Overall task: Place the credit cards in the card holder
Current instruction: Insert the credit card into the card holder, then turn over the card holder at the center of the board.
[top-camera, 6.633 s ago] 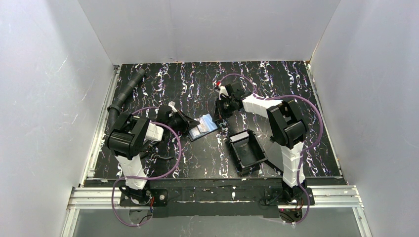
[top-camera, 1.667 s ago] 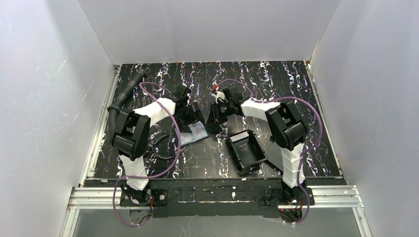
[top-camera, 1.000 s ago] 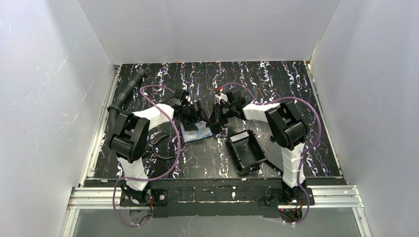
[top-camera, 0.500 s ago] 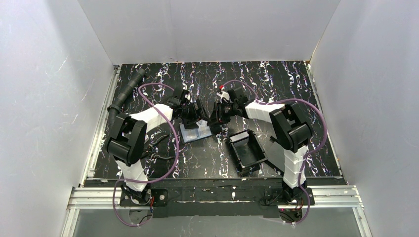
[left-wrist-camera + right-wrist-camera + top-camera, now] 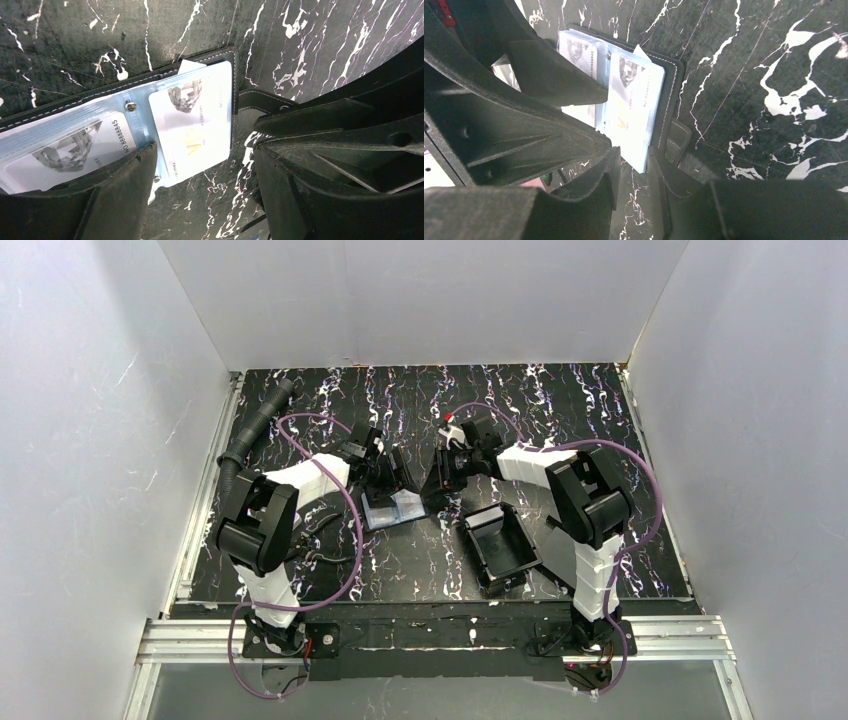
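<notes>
Pale-blue inside and opened flat, the card holder (image 5: 393,508) now lies nearer us than seconds ago, with both arms closed in on it; one card (image 5: 75,150) sits pocketed and a second card (image 5: 192,115) juts past the edge, so we judge one push remains. Our left gripper (image 5: 205,150) straddles that second card wide open and empty, while the right gripper (image 5: 634,155) hovers at its jutting end, jaws a slit apart, gripping nothing. We work on a white-veined black table (image 5: 560,410) between plain white walls (image 5: 430,300)

Both arms are bent inward, wrists angled downward.
The left gripper (image 5: 205,147) is held with fingers (image 5: 125,185) spread wide; the right gripper (image 5: 634,167) is kept narrowly parted.
</notes>
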You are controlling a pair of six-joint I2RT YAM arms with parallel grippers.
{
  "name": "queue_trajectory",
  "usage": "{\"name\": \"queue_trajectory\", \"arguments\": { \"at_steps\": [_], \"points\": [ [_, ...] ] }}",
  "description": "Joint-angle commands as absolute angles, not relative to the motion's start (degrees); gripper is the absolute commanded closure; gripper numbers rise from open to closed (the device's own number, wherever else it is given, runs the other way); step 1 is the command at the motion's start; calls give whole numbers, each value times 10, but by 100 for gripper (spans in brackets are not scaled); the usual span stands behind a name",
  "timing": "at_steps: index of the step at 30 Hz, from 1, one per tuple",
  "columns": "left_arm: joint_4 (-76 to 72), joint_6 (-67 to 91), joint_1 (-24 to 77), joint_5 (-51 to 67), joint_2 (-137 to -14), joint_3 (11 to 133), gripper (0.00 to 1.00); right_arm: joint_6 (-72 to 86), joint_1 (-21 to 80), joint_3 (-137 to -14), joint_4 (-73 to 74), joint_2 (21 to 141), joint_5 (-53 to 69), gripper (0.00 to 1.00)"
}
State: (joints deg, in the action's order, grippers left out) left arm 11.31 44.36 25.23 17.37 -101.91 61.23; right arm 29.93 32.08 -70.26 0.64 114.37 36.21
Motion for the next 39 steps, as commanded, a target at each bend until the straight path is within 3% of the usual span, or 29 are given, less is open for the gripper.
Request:
{"name": "queue_trajectory", "arguments": {
  "at_steps": [1,9,14,27,39],
  "points": [
    [107,443,253,166,-1016,601,31,294,322,-713,5,1148,380,64],
    [97,448,253,172,-1040,607,56,298,323,-717,-11,1157,385,62],
    [99,447,253,173,-1049,604,66,297,323,-716,-13,1161,383,64],
    [98,447,252,172,-1047,590,68,274,323,-708,33,1144,343,63],
    [96,446,252,173,-1044,589,68,340,329,-687,-54,1135,402,65]
  ]
}}
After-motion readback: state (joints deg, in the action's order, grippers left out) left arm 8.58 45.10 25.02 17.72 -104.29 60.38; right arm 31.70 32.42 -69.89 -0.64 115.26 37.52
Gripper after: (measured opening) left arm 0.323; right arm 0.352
